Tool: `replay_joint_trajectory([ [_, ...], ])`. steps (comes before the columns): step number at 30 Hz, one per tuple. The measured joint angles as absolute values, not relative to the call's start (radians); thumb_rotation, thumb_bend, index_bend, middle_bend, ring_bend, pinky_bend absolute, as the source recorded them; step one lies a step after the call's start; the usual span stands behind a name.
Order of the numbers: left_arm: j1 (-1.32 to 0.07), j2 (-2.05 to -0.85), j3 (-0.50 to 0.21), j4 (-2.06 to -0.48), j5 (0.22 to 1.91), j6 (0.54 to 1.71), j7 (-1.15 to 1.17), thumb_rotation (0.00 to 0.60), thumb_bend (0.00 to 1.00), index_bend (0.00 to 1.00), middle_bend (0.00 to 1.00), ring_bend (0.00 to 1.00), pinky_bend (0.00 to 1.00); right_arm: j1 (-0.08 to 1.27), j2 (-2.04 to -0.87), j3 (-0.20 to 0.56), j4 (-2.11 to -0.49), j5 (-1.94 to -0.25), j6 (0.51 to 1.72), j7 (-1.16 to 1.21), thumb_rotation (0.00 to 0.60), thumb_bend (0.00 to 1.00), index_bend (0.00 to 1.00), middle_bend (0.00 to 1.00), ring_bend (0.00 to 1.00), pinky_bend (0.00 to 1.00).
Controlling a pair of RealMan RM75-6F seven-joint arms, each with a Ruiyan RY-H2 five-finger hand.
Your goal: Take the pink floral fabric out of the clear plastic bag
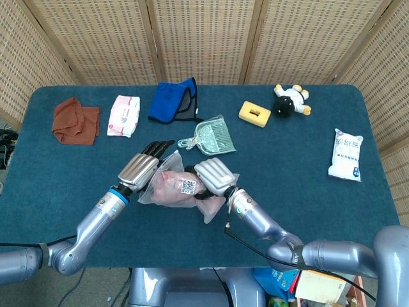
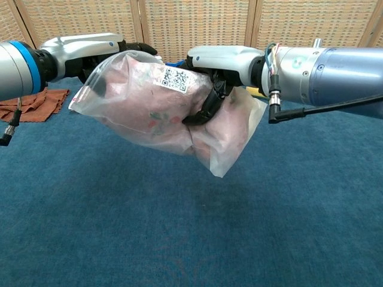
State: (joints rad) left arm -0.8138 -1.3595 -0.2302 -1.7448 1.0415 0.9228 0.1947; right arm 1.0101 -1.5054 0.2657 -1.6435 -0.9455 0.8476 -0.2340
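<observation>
Clear plastic bag (image 2: 161,110) is held above the blue tabletop (image 2: 179,239), roughly centre-near in the head view, with the pink floral fabric (image 2: 140,101) bunched inside it.

Right hand (image 2: 218,69) grips the bag from its right side, dark fingers (image 2: 203,107) curled down around the middle, where the plastic creases; the bag's loose corner hangs below and right of this grip.

Left hand (image 2: 90,51) sits at the bag's upper-left end, fingers extended along the top edge. Whether they pinch the plastic, reach into the mouth, or only rest on it cannot be told from either view.

Key relation: the bag's long axis runs left to right between the two hands, sloping down to the right. The fabric lies mostly left of the right hand's grip, so the left hand is nearer to it. Judgement: extraction probably goes through the left end, the right hand anchoring.
</observation>
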Motion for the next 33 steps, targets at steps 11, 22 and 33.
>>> replay_joint_trajectory([
  [11,-0.864,-1.384,-0.227,-1.764,0.759,0.905,0.301,0.6,0.57,0.78,0.0,0.0,0.0,1.011,-1.485,0.218,-1.606,-0.956,0.789,-0.239,0.6,0.23,0.0,0.01,0.07,0.16],
  [22,-0.972,-1.465,-0.27,-1.79,0.381,0.962,0.392,0.6,0.58,0.78,0.0,0.0,0.0,0.943,-1.435,0.157,-1.572,-0.991,0.888,-0.297,0.6,0.0,0.0,0.0,0.0,0.04],
  [33,-0.989,-1.491,-0.337,-1.769,0.366,0.991,0.332,0.6,0.6,0.79,0.0,0.0,0.0,0.775,-1.349,0.047,-1.597,-1.165,1.074,-0.301,0.6,0.0,0.0,0.08,0.09,0.04],
])
